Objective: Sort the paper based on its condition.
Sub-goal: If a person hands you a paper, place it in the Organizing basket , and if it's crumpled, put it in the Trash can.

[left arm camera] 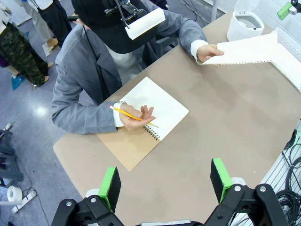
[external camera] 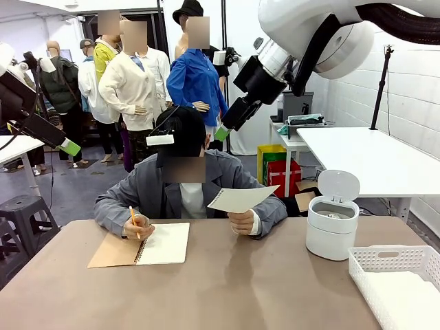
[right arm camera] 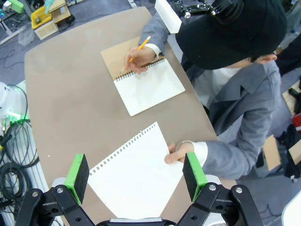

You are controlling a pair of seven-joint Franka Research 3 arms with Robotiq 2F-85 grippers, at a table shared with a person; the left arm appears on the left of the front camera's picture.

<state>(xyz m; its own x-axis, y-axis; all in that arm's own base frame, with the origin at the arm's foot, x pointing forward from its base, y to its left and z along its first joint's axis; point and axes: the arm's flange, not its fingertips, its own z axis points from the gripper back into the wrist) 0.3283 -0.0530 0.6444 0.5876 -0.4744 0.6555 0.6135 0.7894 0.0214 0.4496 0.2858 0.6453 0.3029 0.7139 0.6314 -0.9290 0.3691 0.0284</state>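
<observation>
Overhead, both empty: right gripper (right arm camera: 135, 173) spread wide, left gripper (left arm camera: 164, 181) likewise. Near right corner of the bench (external camera: 261, 289): a white basket (external camera: 361, 275), a bin (external camera: 332, 230) with lid up just behind. Farther across, an open notebook (external camera: 163, 243) under a writing hand (external camera: 137, 225). At the far edge, the paper (right arm camera: 141, 160), flat and smooth, held up in the person's other hand (right arm camera: 178, 153). Best to come down level with its free edge, pinch well clear of that hand, close only with the paper between the jaws.
</observation>
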